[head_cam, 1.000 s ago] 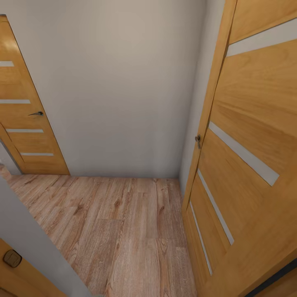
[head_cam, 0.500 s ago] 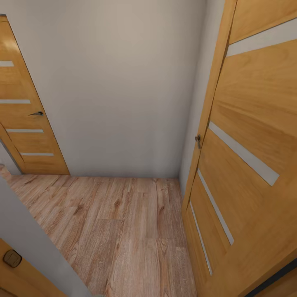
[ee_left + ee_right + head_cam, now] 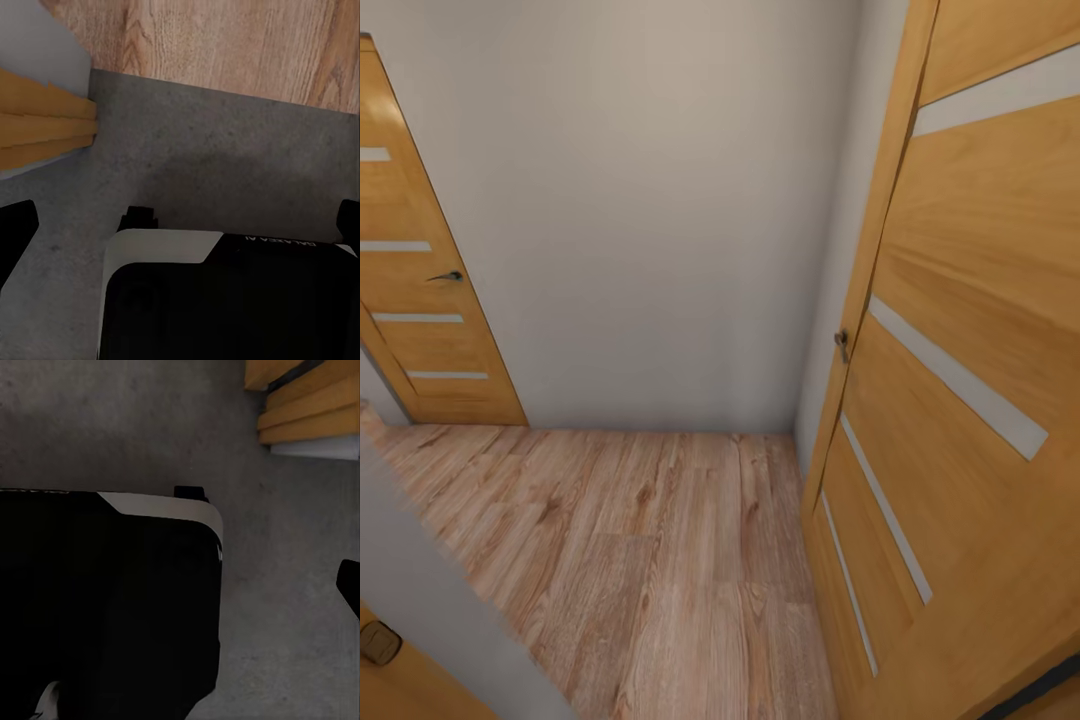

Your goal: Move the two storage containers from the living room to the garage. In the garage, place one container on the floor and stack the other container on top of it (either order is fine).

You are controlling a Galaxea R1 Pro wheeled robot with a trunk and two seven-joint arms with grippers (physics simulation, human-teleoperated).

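Note:
The two storage containers are out of view. Seen from the left wrist, my left gripper [image 3: 182, 225] hangs open and empty over the dark grey concrete floor [image 3: 225, 150]. Its dark fingertips [image 3: 15, 232] stand far apart at the two sides of the picture. In the right wrist view my right gripper [image 3: 182, 585] hangs over the same grey floor [image 3: 285, 472]. One dark fingertip [image 3: 349, 585] sits at the picture's edge, and nothing is held. My black and white base [image 3: 225, 300] lies under both grippers.
Ahead, light wood plank flooring [image 3: 640, 560] runs to a plain white wall [image 3: 640, 200]. A closed wooden door [image 3: 410, 300] stands at the left. An open wooden door [image 3: 960, 400] fills the right side. A white wall corner [image 3: 430, 600] juts in at lower left.
The whole head view has shifted slightly, so the camera has moved a little. Nothing else has changed.

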